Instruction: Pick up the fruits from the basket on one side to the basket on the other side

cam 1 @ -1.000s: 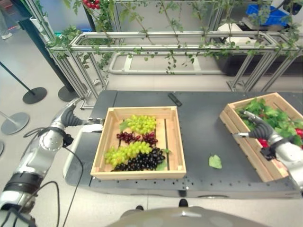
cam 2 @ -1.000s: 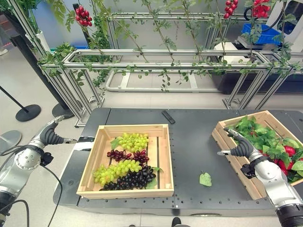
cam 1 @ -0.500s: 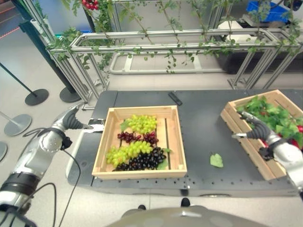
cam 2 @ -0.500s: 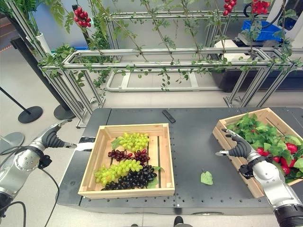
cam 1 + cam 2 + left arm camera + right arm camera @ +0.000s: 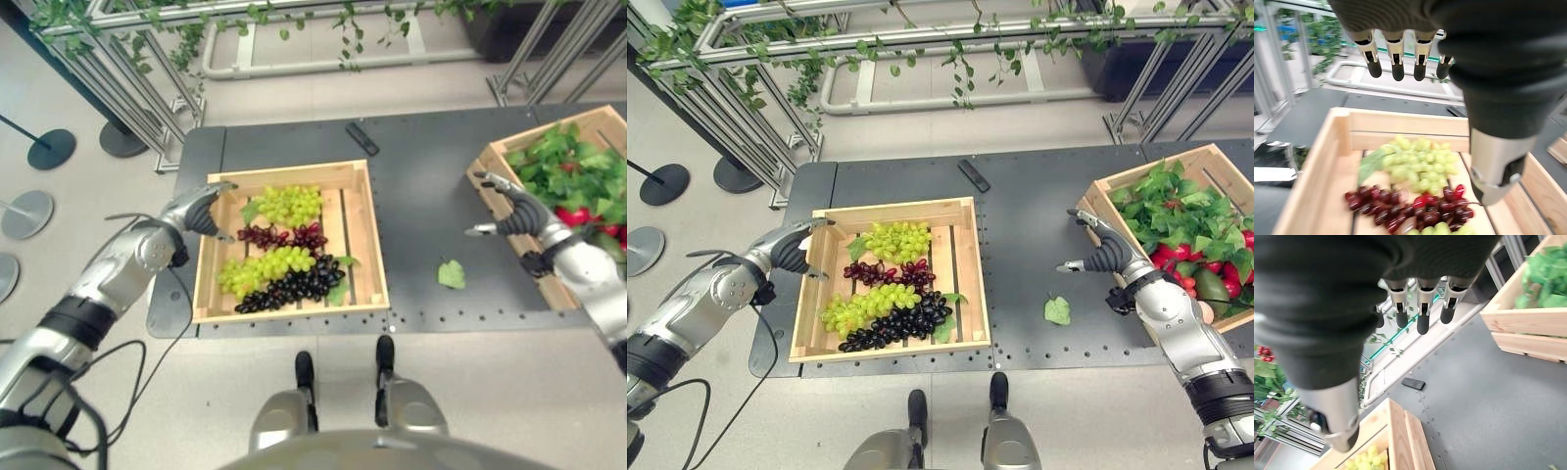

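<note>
A dark grey table [image 5: 411, 211] with rows of small holes carries everything, and behind it, toward twelve o'clock, stands a metal frame [image 5: 921, 44] hung with green vines.

On the table's nine o'clock half sits a wooden crate [image 5: 367, 245] holding the grapes: a pale green bunch [image 5: 292, 205] at its twelve o'clock end, a dark red bunch [image 5: 279, 236] just below that, a second green bunch [image 5: 263, 271] lying across the middle, and a black bunch [image 5: 291, 288] toward six o'clock, touching the green one above it. At the table's three o'clock edge a second wooden crate [image 5: 1095, 199] sits turned at an angle, heaped with green leaves [image 5: 1176, 211] and some red fruit [image 5: 1168, 257] showing among them.

The left hand [image 5: 196, 208] hovers over the nine o'clock wall of the grape crate, fingers straight and spread, thumb apart, nothing in it; its wrist view shows the fingers [image 5: 1397, 56] hanging over the green and red bunches without touching them. The right hand [image 5: 1099, 253] hangs above the bare table just at the nine o'clock side of the leafy crate, fingers likewise stretched apart and empty, its fingers [image 5: 1421, 308] pointing out across the table in its wrist view.

A single loose green leaf [image 5: 451, 273] lies on the table between the two crates, toward six o'clock. A small black remote-like bar [image 5: 361, 138] lies at twelve o'clock of the grape crate, close to it.
</note>
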Controlling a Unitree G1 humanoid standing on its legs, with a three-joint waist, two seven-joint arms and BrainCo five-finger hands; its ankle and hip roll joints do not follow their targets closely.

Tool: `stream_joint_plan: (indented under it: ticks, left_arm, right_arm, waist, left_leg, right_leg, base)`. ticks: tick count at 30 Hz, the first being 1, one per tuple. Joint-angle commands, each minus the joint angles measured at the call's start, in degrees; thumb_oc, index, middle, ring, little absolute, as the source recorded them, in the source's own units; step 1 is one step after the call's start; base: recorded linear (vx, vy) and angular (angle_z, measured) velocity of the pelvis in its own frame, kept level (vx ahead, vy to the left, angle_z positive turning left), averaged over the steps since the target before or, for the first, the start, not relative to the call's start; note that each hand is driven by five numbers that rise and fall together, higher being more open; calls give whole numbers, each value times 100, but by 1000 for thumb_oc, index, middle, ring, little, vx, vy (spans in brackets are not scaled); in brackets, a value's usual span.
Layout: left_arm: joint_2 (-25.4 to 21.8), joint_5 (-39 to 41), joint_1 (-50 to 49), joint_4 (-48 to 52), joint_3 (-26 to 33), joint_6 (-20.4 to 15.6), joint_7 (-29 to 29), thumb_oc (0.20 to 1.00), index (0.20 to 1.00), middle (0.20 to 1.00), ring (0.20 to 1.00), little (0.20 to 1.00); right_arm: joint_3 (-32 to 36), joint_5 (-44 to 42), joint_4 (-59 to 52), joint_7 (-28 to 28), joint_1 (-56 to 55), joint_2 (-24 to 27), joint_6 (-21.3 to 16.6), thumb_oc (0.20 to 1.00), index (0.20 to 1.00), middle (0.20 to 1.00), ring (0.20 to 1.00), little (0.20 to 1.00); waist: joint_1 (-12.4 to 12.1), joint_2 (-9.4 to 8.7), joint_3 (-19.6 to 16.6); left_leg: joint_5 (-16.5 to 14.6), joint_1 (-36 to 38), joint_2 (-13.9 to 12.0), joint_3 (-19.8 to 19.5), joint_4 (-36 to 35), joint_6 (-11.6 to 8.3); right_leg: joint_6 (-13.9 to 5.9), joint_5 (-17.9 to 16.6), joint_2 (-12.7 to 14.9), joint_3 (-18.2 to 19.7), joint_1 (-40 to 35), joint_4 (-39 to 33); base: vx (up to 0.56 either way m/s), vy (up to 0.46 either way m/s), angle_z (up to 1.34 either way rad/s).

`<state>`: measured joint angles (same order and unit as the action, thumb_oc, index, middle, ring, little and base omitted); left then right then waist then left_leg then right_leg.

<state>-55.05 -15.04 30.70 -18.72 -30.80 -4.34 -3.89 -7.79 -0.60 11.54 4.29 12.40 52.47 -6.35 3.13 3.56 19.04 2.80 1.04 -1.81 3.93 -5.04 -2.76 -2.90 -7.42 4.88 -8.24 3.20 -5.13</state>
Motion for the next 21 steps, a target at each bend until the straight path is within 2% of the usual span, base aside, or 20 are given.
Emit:
stream_joint_plan:
  ticks: [1, 7, 11, 21]
  left_arm:
    - [-16, -254, 383, 21, -39, -80, 95, 1000, 1000, 1000, 1000, 1000]
    - [158, -369, 611, 52, -240, -71, 95, 1000, 1000, 1000, 1000, 1000]
    - [363, -449, 852, -86, -320, -6, 221, 1000, 1000, 1000, 1000, 1000]
    - [421, -509, 967, -381, -190, 138, 388, 1000, 1000, 1000, 1000, 1000]
  right_arm:
    - [-136, 111, -244, -221, 306, 158, -199, 1000, 1000, 1000, 1000, 1000]
    - [-210, 193, -385, -227, 405, 182, -196, 1000, 1000, 1000, 1000, 1000]
    - [-283, 200, -703, -251, 620, 247, -235, 1000, 1000, 1000, 1000, 1000]
    - [-181, 242, -1344, -280, 731, 320, -350, 1000, 1000, 1000, 1000, 1000]
  waist:
    - [11, -148, -231]
    - [50, -91, -48]
    - [95, -54, 178]
    - [159, -198, 370]
  left_leg:
    - [-121, -191, 206, 79, 189, 171]
    - [-95, -329, 218, 108, 223, 172]
    - [-96, -776, 250, 173, 512, 184]
    - [-174, -1673, 201, 267, 1093, 191]
  right_leg:
    - [-372, 480, 117, 301, 428, 1026]
    - [-370, 488, 115, 366, 645, 1149]
    - [-357, 456, 124, 472, 1088, 1358]
    - [-296, 399, 48, 629, 1960, 1698]
  base:
    - [-10, 5, -4]
    - [-58, 18, -4]
    - [-113, 28, -11]
    - [-75, -25, -7]
